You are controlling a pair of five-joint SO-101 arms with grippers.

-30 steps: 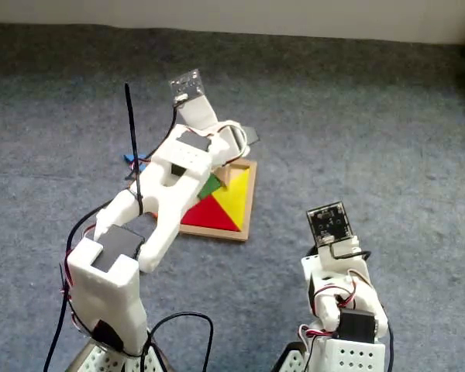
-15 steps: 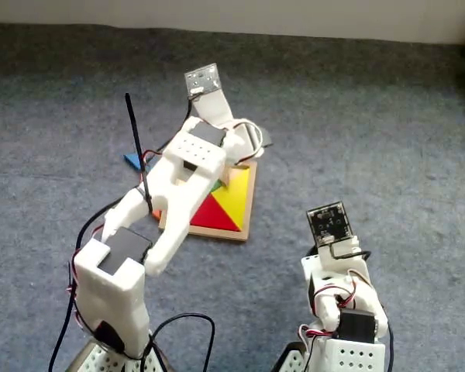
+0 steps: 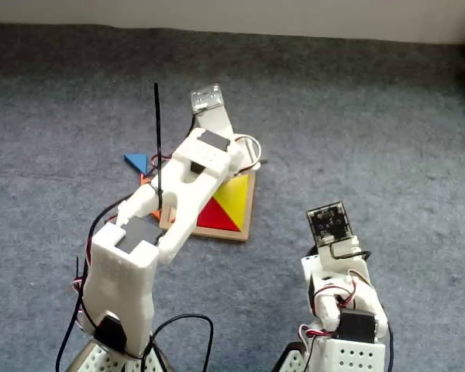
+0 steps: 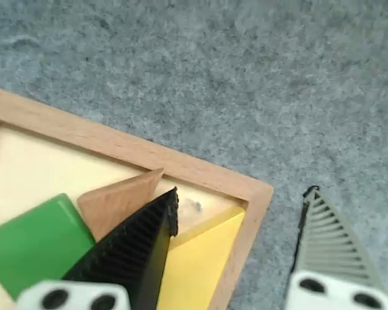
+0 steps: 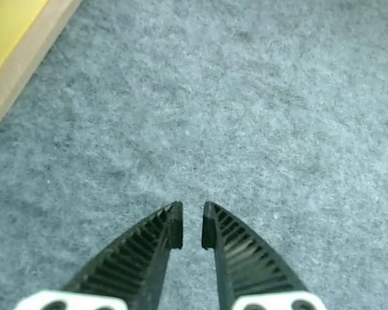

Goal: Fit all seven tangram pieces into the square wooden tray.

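Grey carpet (image 3: 372, 116) bears the wooden tray (image 4: 181, 169), over whose corner the left gripper (image 4: 241, 192) hangs wide open and empty above a brown triangle (image 4: 113, 201), still askew, so placing isn't done; next likely means seating it before fetching the blue triangle (image 3: 137, 162) outside the tray.

High overview, two close wrist views, common tray (image 3: 250, 205)

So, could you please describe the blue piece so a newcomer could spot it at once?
Find the wooden tray on the grey carpet. Left of it in the high view, on the carpet, lies a blue triangle. Unlike the red piece and yellow piece, it is outside the tray.
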